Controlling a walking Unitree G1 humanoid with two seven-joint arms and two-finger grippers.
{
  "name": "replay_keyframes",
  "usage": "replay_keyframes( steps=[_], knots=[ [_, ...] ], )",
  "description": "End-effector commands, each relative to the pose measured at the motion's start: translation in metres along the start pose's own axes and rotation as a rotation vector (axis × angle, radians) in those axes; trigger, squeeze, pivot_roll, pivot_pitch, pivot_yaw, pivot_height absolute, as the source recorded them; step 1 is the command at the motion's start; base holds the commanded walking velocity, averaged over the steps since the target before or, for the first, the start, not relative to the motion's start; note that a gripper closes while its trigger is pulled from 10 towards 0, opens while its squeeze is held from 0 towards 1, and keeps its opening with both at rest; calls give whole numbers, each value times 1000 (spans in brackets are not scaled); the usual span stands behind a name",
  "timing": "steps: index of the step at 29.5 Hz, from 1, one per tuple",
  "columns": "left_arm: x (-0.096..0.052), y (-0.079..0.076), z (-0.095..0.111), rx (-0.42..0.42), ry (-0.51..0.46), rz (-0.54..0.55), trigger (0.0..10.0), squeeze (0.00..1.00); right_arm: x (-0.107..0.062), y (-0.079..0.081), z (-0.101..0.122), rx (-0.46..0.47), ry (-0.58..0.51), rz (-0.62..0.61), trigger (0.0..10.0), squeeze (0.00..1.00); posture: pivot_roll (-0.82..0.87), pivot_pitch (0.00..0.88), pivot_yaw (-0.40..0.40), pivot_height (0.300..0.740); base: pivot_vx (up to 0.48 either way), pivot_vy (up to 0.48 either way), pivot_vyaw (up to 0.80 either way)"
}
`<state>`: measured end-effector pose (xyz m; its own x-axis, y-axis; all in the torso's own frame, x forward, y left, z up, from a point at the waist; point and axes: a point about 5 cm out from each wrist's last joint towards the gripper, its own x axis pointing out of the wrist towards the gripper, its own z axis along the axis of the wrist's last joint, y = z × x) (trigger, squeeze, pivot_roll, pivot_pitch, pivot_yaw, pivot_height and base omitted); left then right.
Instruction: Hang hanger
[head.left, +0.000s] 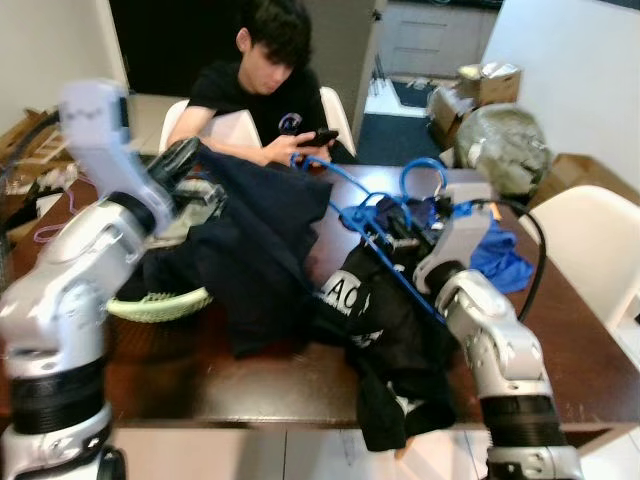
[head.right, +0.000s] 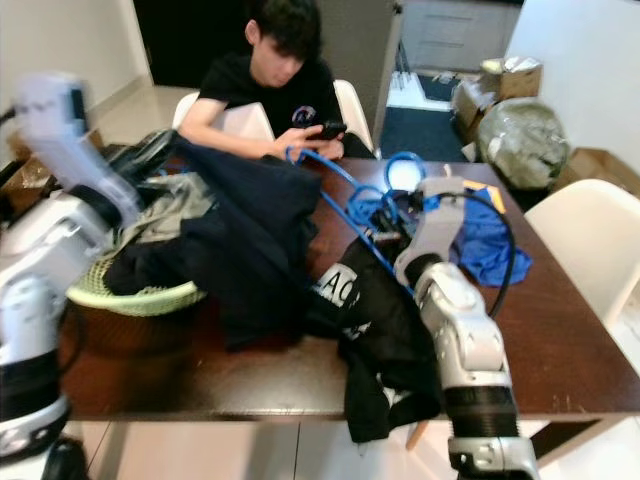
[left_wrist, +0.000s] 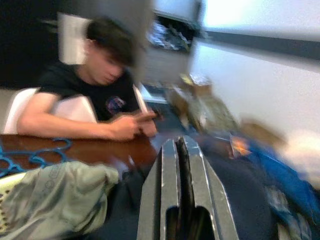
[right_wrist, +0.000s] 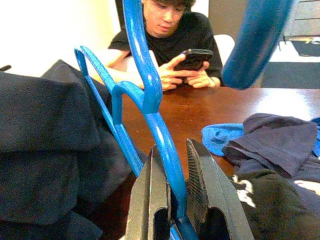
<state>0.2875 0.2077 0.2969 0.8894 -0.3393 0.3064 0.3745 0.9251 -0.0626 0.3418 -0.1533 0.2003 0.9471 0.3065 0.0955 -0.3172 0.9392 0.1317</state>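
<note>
We see our right hand (right_wrist: 175, 197) pinching the blue hanger (right_wrist: 150, 107) — its two black fingers (right_wrist: 147, 200) press on the plastic bar from either side, just below the point where the hook curves up. The hanger rises above the middle of the dark wooden desk (head.left: 250, 375), its frame running back toward the person (head.left: 262, 85) seated at the far side, who looks down at a phone (head.left: 318, 137). Our left hand (left_wrist: 184, 195) is raised over the left part of the desk, fingers pressed together with a dark navy garment pinched between them, held up. A green basket (head.left: 160, 305) lies beside that garment. A black printed garment (head.left: 390, 340) hangs over the near desk edge beside our right arm, and a blue cloth (head.left: 500, 260) lies beyond it.
</note>
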Motion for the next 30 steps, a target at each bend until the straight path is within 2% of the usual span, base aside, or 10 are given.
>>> replay_keyframes(
  steps=[1, 3, 4, 8, 9, 17, 18, 20, 23, 30],
  knots=[
    [-3, -6, 3, -4, 3, -55, 0, 0, -1, -3, -1, 4, 1, 1, 10000, 0, 125, 0, -97, 740, 0, 0, 0],
    [-19, -8, 5, 42, 54, -127, 0, 0, 1, 1, 1, 9, -3, 41, 10000, 0, 137, 0, -109, 740, 0, 0, 0],
    [-31, -18, 5, 98, 114, -234, 8196, 0, 3, 6, 1, 5, -4, 76, 10000, 0, 140, 0, -111, 740, 0, 0, 0],
    [-41, -30, 1, 131, 175, -328, 6431, 0, 6, 10, 2, 2, -5, 96, 10000, 0, 142, 0, -114, 740, 0, 0, 0],
    [-49, -45, -6, 158, 229, -434, 10000, 0, 7, 12, 3, -5, -4, 105, 10000, 0, 141, 0, -114, 740, 0, 0, 0],
    [-58, -52, -4, 178, 257, -498, 10000, 0, 8, 5, -3, -83, 41, 53, 10000, 0, 127, 0, -106, 740, 0, 0, 0],
    [-46, -28, 9, 200, 182, -312, 10000, 0, 8, 2, -5, -98, 57, 32, 10000, 0, 128, 0, -105, 740, 0, 0, 0],
    [-46, -28, 9, 200, 182, -312, 10000, 0, 8, 2, -5, -98, 57, 32, 10000, 0, 128, 0, -105, 740, 0, 0, 0],
    [-35, 38, 36, 173, 14, 194, 10000, 0, 8, -6, -8, -92, 64, -29, 10000, 0, 124, 0, -105, 740, 0, 0, 0],
    [-43, 73, 39, 119, -39, 493, 10000, 0, 7, -14, -7, -96, 66, -70, 10000, 0, 115, 0, -103, 740, 0, 0, 0]
  ],
)
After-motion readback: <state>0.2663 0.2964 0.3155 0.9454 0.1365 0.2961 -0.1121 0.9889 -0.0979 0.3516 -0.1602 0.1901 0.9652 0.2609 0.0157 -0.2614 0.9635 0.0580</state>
